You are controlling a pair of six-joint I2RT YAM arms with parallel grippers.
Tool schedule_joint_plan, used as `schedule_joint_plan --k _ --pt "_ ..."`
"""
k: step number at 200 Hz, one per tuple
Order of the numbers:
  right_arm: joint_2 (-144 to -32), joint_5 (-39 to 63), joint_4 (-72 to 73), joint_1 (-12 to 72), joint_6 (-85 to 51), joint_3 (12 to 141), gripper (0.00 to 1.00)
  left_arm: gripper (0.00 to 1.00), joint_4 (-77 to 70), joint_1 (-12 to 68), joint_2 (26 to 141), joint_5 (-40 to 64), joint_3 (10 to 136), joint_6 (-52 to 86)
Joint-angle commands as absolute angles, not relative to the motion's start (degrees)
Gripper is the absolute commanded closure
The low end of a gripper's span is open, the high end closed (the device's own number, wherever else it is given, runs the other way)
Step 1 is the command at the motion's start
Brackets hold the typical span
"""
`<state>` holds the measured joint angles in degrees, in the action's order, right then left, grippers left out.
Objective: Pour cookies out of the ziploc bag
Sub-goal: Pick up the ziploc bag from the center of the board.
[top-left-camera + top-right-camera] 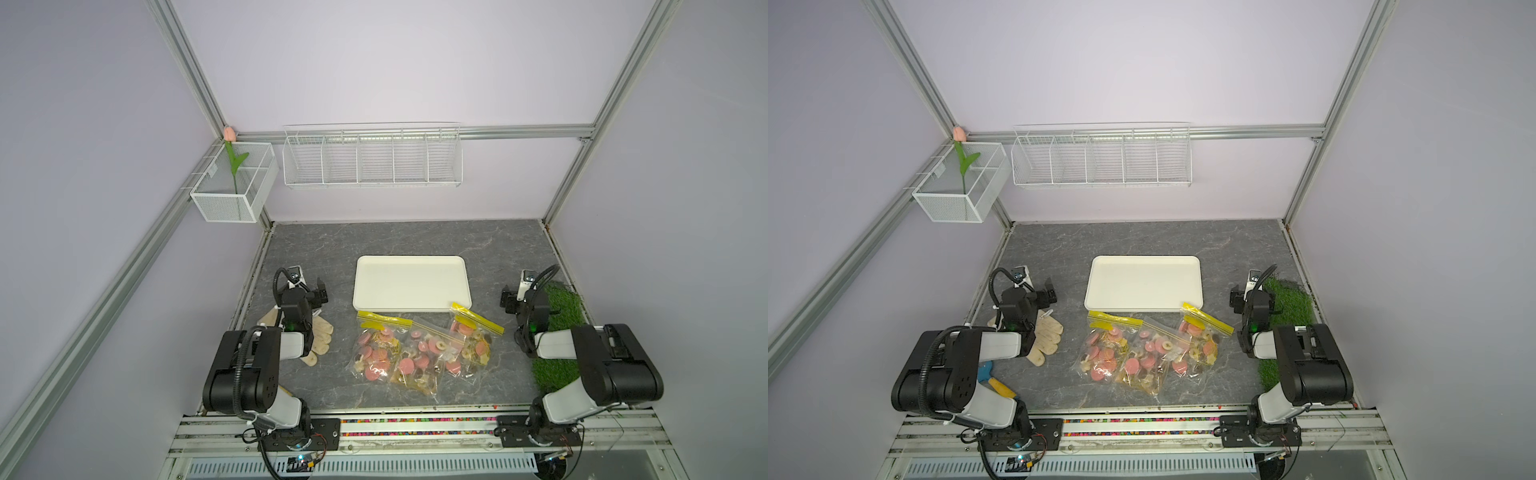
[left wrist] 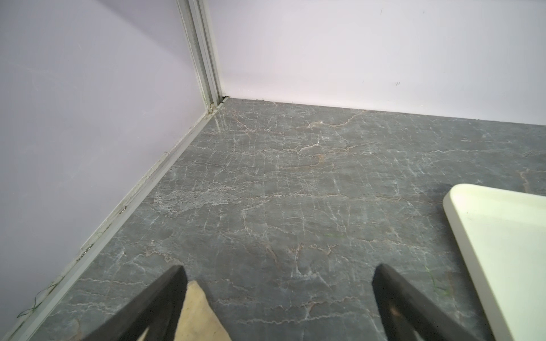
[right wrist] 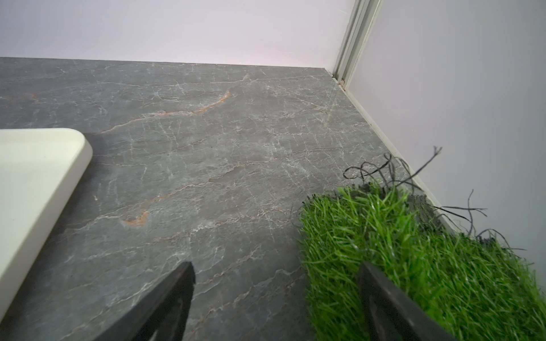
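Grey marble tabletop, lilac walls. Cream tray sits centre. All cookies are inside three ziploc bags lying flat and overlapping just near of the tray, rightmost bag's yellow zip reaching the tray's near-right corner. At left, left gripper spread wide above far end of beige gloves. At right, right gripper spread wide too, over edge of green grass mat. Both well apart from the bags.

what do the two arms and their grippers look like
The left arm and right arm have bulky black joint housings linked by white segments. A black ribbed cable runs along the left arm, and a small green light glows by its wrist. The left gripper and right gripper have thin, black, tapering fingers.
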<state>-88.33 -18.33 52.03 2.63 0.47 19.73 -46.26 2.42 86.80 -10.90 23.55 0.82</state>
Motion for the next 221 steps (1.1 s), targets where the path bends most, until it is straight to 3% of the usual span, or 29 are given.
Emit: schedule_joint_plan --k 1,33,63,80,115,139,162,221 --pt "-84.3 -19.3 50.8 4.3 2.5 20.8 0.11 0.0 -34.5 2.6 82.3 -11.9 29.4 1.3" --pt "-74.3 -25.3 30.7 8.7 3.8 28.1 0.11 0.0 -17.7 2.9 76.1 -11.2 36.6 4.6" --pt "-68.1 -24.7 6.6 9.1 -8.0 38.4 0.11 0.0 0.0 3.6 73.4 -10.2 45.8 11.2" --pt "-68.4 -19.4 -4.9 9.6 -12.2 44.9 0.11 0.0 8.4 4.4 73.1 -9.1 50.3 15.5" --pt "-66.0 -9.6 -7.4 11.3 -17.9 43.2 0.11 0.0 18.9 8.0 70.3 -6.2 54.5 21.6" --pt "-63.4 -2.9 -9.3 11.4 -21.2 40.8 0.05 0.01 19.5 10.5 67.4 -2.5 52.3 25.2" --pt "-61.0 1.8 -12.0 14.4 -23.2 41.0 0.0 0.03 21.5 12.2 65.9 0.6 51.1 26.0" --pt "-62.0 11.9 -14.3 24.2 -21.7 44.3 0.0 0.1 29.9 12.4 63.9 11.4 47.9 26.7"
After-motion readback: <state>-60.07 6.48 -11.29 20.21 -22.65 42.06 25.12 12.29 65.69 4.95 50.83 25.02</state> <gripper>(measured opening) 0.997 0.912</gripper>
